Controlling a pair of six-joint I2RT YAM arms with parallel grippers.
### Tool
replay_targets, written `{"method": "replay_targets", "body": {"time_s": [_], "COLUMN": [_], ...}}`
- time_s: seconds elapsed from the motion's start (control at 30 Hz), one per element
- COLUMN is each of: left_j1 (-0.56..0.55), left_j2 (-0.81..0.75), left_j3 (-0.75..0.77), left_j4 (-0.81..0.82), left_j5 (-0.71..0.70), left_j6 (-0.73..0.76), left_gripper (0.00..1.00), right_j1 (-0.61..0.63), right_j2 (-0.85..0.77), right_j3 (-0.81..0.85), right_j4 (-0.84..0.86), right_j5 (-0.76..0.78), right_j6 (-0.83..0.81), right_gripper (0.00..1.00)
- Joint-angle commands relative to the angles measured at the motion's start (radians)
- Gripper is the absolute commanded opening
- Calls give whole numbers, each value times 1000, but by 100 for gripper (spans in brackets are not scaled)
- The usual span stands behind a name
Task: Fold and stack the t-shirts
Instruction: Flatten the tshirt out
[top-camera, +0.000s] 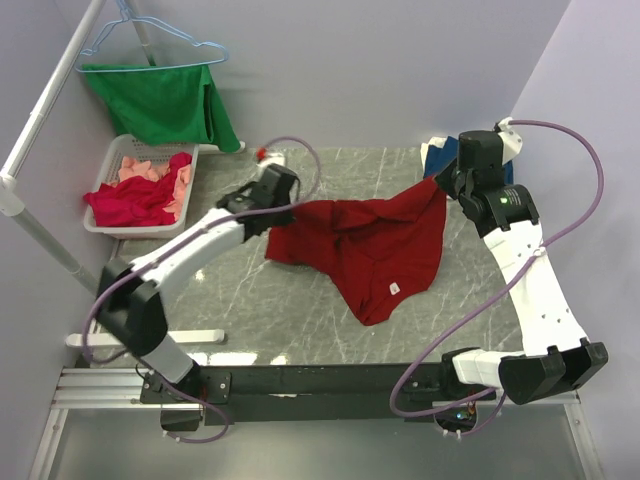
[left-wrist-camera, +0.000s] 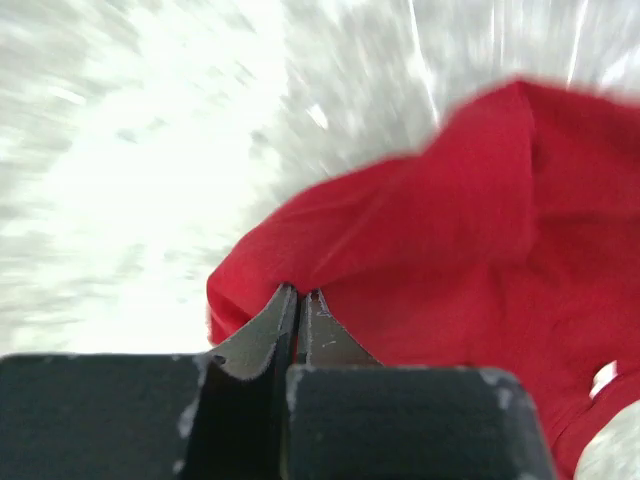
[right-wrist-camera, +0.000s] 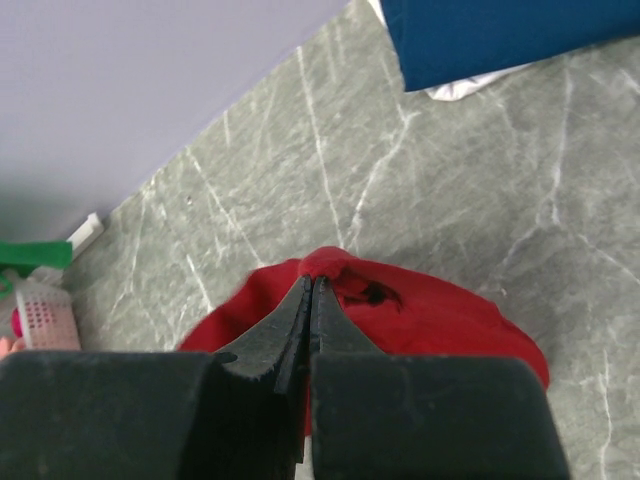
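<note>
**Left gripper (top-camera: 283, 205) and right gripper (top-camera: 440, 183) both clamped on the deep-red t-shirt (top-camera: 375, 245)**

At far left, white basket (top-camera: 105, 170) with crimson t-shirt (top-camera: 130, 205) and salmon-pink t-shirt (top-camera: 150, 170) heaped inside. Behind it, green garment (top-camera: 165, 100) on light-blue wire hanger (top-camera: 150, 40).

Next, left fingers (left-wrist-camera: 262, 330) pressed fully together, a fold of the red shirt's left edge caught between the tips.

In the middle, red cloth strung between the two pinch points. Lower part spread on the marble table (top-camera: 250, 310) toward the near edge, small white label showing.

At right, right fingers (right-wrist-camera: 275, 335) likewise closed tight, on a bunched upper corner.

Just beyond, in the far right corner, dark blue t-shirt (right-wrist-camera: 490, 35) lying flat over white t-shirt (right-wrist-camera: 460, 88).
</note>
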Motion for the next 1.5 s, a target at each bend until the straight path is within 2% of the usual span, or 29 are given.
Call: {"method": "replay_targets", "body": {"time_s": [0.0, 0.27, 0.4, 0.63, 0.73, 0.87, 1.0, 1.23, 1.33, 1.47], "left_j1": [56, 139, 145, 150, 153, 153, 151, 151, 151, 151], "left_j2": [-119, -176, -199, -341, -432, -565, -702, -794, -805, -817], "left_j3": [-19, -85, -95, -56, -54, -92, -92, 67, 130, 193], "left_j4": [-46, -109, -114, -144, -144, -89, -49, -90, -139, -172], "left_j5": [-100, -216, -291, -390, -345, -243, -67, 220, 302, 327], "left_j6": [-1, -35, -75, -24, 10, 80, 171, 267, 287, 321], "left_gripper": [1, 1, 1, 1, 1, 1, 1, 1, 1, 1], "right_j1": [-19, -28, -33, -36, -36, -36, -34, -34, -36, -34], "right_j2": [12, 21, 15, -38, -74, -161, -251, -429, -501, -566], "right_j3": [9, 5, 2, 35, 78, 98, 100, 140, 137, 123], "right_j4": [-7, -15, -19, -27, -41, 8, 100, 209, 252, 316], "right_j5": [56, 74, 97, 184, 194, 132, 47, -113, -164, -194], "right_j6": [18, 33, 45, 42, 21, -43, -145, -269, -284, -275], "right_gripper": [0, 0, 0, 0, 0, 0, 0, 0, 0, 0]}}
